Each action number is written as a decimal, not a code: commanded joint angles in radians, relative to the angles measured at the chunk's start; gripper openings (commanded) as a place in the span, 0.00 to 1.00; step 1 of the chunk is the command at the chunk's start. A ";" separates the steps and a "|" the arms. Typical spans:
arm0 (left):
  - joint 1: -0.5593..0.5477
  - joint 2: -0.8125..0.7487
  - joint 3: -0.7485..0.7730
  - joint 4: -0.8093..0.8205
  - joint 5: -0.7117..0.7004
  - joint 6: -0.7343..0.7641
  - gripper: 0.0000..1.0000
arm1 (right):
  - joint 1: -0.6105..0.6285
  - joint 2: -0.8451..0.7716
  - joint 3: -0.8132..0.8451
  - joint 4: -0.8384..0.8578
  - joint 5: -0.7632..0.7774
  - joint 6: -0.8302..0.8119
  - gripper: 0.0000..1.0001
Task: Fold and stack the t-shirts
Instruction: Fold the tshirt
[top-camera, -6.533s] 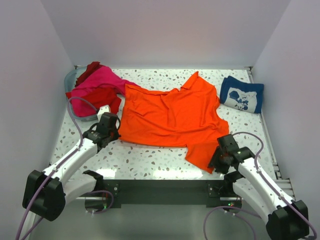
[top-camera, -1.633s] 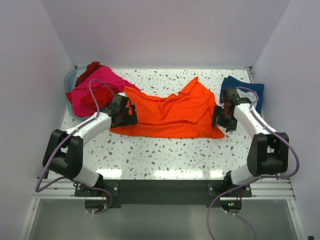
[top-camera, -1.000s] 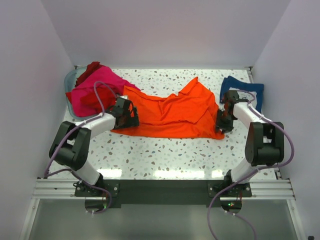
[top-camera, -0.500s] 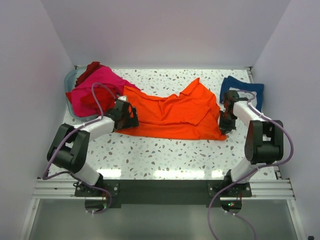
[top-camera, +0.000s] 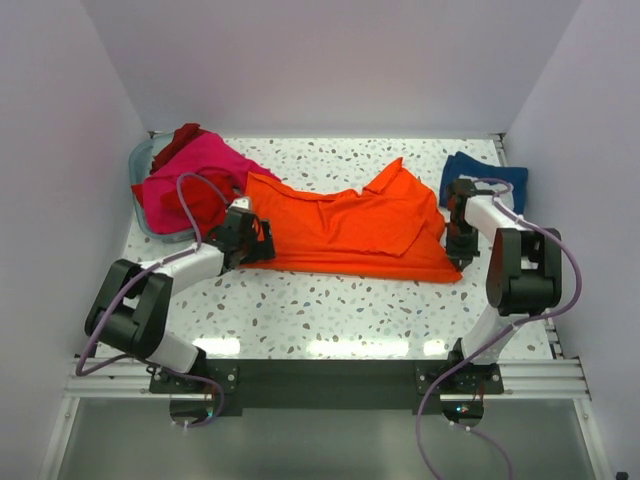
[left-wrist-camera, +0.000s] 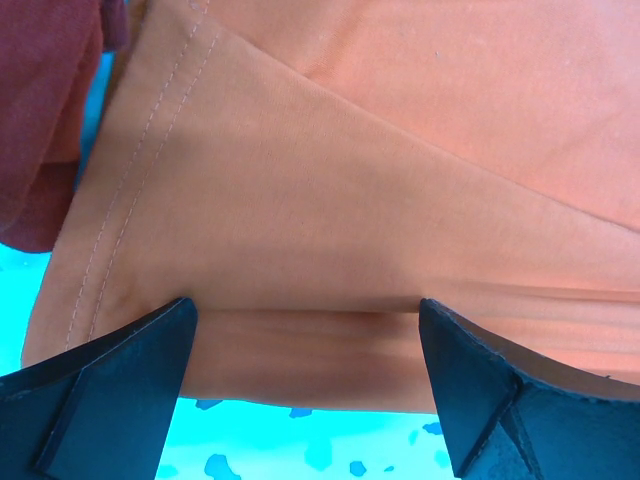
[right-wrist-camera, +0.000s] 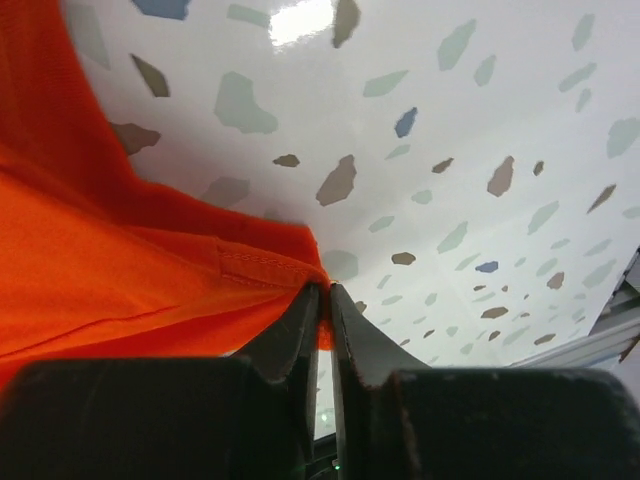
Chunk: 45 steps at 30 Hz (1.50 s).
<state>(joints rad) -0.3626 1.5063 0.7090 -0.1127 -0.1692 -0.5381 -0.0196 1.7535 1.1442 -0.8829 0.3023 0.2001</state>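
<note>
1. Right gripper (top-camera: 458, 246) is pinching shut on the near right corner of the orange t-shirt (top-camera: 350, 225). The right wrist view is showing both jaws pressed together over the stitched hem, with a sliver of orange cloth caught between the tips.
2. Left gripper (top-camera: 252, 238) is standing wide open and gripping nothing. In the left wrist view its two fingers are sitting over the shirt's near edge, with cloth lying between them.
3. Location: the orange t-shirt is lying across the middle of the table (top-camera: 330, 300), running from the left gripper to the right one and sitting closer to the far edge than the near edge.
4. Appearance: bright, soft and thin. It is doubled over lengthwise into a long band. The near edge is running fairly straight, the far side is bunching into loose creases, and one sleeve is peaking toward the far edge. Double stitching is showing along the left hem.
5. Progress (judgement):
   - The navy t-shirt (top-camera: 488, 178) is sitting at the far right corner as a small folded packet, so it is looking finished.
   - The orange one is only part-way folded, and I am expecting further folds before it can be stacked.
   - The pink t-shirt (top-camera: 195, 165) and the red t-shirt (top-camera: 200, 200) are lying heaped and unfolded in a tub (top-camera: 140, 158) at the far left corner.
   - Nothing is resting on the navy packet, so most of the job is remaining.
</note>
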 joint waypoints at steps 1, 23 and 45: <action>0.002 -0.006 -0.051 -0.091 -0.010 0.013 0.99 | -0.011 -0.009 0.042 -0.039 0.133 -0.014 0.12; -0.015 -0.048 0.122 -0.110 0.046 0.026 1.00 | 0.257 -0.281 -0.161 0.248 -0.388 0.249 0.53; -0.142 -0.194 -0.219 -0.019 -0.013 -0.129 1.00 | 0.069 -0.186 -0.264 0.101 -0.217 0.211 0.61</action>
<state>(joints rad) -0.4625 1.3563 0.5613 -0.0578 -0.1539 -0.5877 0.0723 1.5986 0.9070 -0.6861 0.0120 0.4206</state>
